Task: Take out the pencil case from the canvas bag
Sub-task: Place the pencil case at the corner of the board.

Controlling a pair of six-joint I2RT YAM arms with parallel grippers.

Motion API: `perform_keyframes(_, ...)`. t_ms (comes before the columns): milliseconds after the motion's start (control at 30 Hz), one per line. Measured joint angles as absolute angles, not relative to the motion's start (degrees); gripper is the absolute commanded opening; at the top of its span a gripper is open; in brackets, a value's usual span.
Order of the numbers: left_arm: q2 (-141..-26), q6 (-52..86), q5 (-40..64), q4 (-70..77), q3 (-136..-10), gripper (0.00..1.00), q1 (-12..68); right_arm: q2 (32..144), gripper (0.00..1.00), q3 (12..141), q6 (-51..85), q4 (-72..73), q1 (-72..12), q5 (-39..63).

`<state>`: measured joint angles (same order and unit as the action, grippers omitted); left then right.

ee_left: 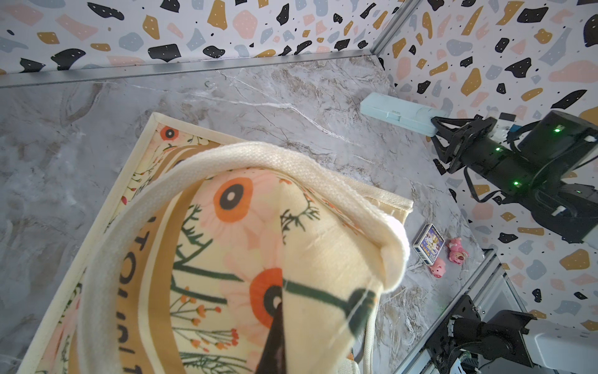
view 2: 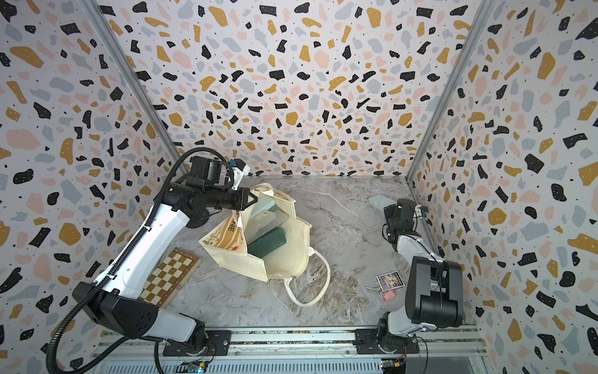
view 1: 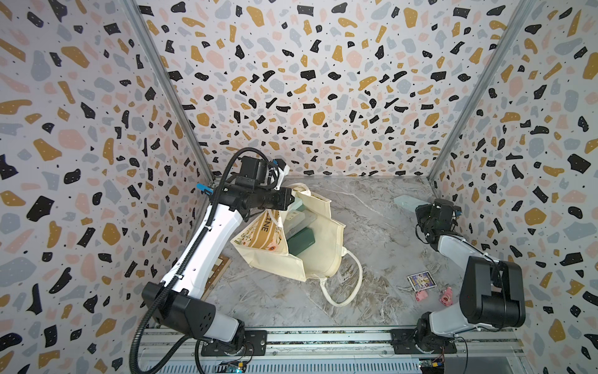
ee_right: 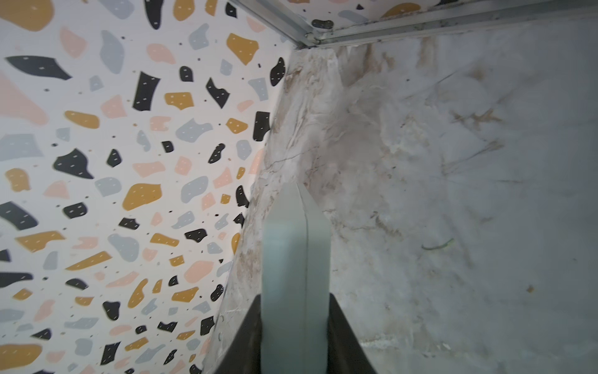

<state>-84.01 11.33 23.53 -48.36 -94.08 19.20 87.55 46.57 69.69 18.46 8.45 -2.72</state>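
Left jaws tight on the canvas bag (view 1: 326,233), right jaws tight around the pencil case (ee_right: 294,259).

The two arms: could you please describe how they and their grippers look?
Both have white shells between black joint housings. The left arm carries a black ribbed cable conduit; the right arm shows small green lights. The left gripper and right gripper are black with tapering fingers.

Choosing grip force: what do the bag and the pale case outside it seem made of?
The bag: woven cloth, likely canvas, matte; coarse weave shows on its handle, and it sags and folds. The case: probably hard plastic, smooth, faintly glossy; straight edges, a lid seam, no creases.
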Motion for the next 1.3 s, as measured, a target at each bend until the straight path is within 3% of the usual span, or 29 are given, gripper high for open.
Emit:
perform_keyframes(367,-84.0,11.3,23.5,-48.3,-94.0,0.00,19.2,93.5,0.18,51.8,74.6,21.0,8.8,-7.2)
perform_keyframes(767,-84.0,11.4,23.7,-48.2,-94.0,0.00,18.9,94.7,0.45,51.1,74.5,22.6,6.8,-6.9)
perform_keyframes(1100,-84.0,11.4,24.0,-48.3,-94.0,0.00,18.7,94.7,0.56,47.7,71.7,22.8,6.6,-4.0)
perform_keyframes(1300,-84.0,11.4,24.1,-48.3,-94.0,0.00,18.7,95.5,0.57,47.3,69.5,23.3,6.6,-1.9)
